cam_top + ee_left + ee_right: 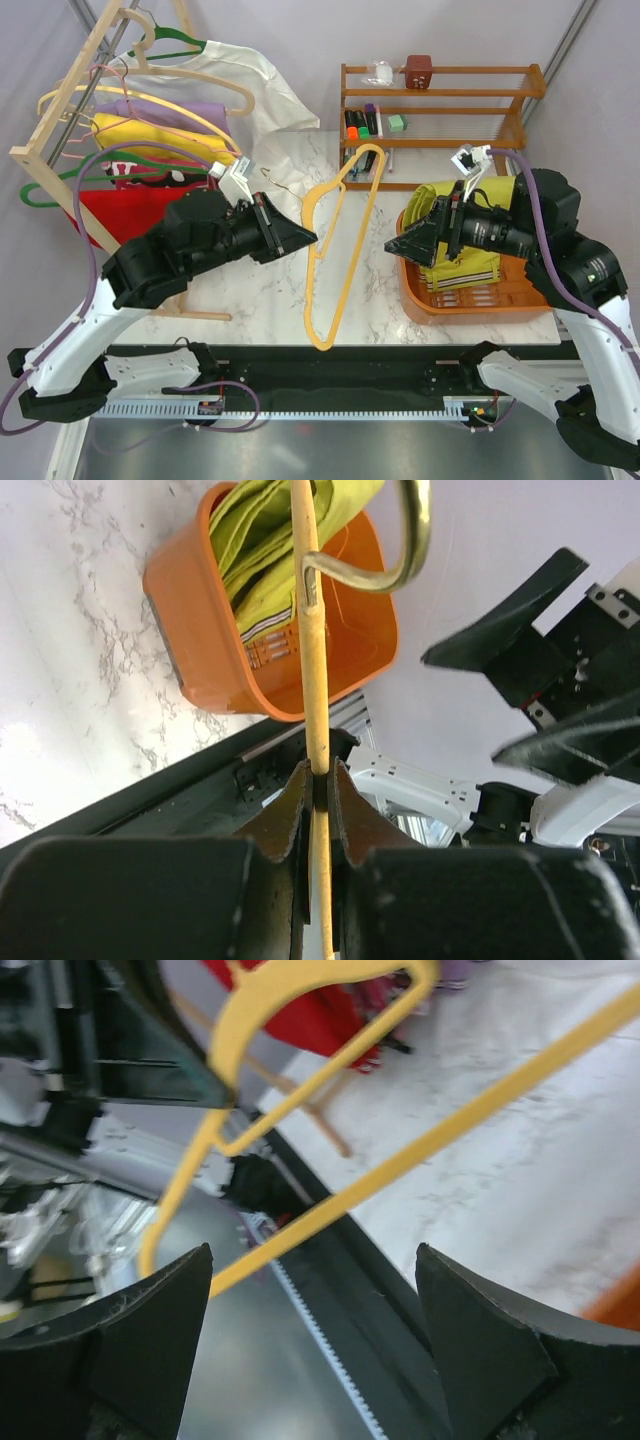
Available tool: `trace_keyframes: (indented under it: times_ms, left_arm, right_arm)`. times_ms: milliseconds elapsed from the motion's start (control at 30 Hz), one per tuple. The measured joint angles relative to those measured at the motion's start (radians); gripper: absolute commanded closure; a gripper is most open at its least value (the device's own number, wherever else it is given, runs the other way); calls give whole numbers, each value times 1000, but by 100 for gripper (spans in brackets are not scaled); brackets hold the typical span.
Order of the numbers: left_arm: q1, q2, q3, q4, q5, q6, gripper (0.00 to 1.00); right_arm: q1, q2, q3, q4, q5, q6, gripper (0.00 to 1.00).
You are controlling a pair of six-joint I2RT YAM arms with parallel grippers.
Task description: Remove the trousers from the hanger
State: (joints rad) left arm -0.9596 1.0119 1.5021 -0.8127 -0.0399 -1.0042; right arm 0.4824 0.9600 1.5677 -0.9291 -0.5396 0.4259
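The pale yellow-orange hanger is bare and held above the middle of the table, its wire hook pointing back left. My left gripper is shut on one arm of the hanger; in the left wrist view the bar runs up from between the fingers. The lime-yellow trousers lie folded in the orange basket on the right, and show in the left wrist view. My right gripper is open and empty, just right of the hanger and near the left edge of the basket.
A wooden clothes rack stands at the left with a red garment, a golden-yellow one, green hangers and a white shirt. A wooden shelf with markers stands at the back right.
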Motion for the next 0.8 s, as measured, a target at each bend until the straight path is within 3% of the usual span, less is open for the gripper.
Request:
trace_keyframes:
  times_ms: [133,267,467,667,800]
  left_arm:
    - [0,18,22,1,-42,0,98]
    - [0,26,23,-1,-88,0,98]
    - [0,37,23,-1,-137,0,98]
    - [0,41,23,-1,-172,-4,98]
    - [0,40,23,-2,-180,-13,98]
  right_arm:
    - [19,5,-56,130,-169,80,13]
    - [135,33,-69,198,-179,141,19]
    - [557,164,-39,215,63,163,24]
    - [725,235,-27,207,306,180,38]
    - [881,278,-6,203,464,180,57]
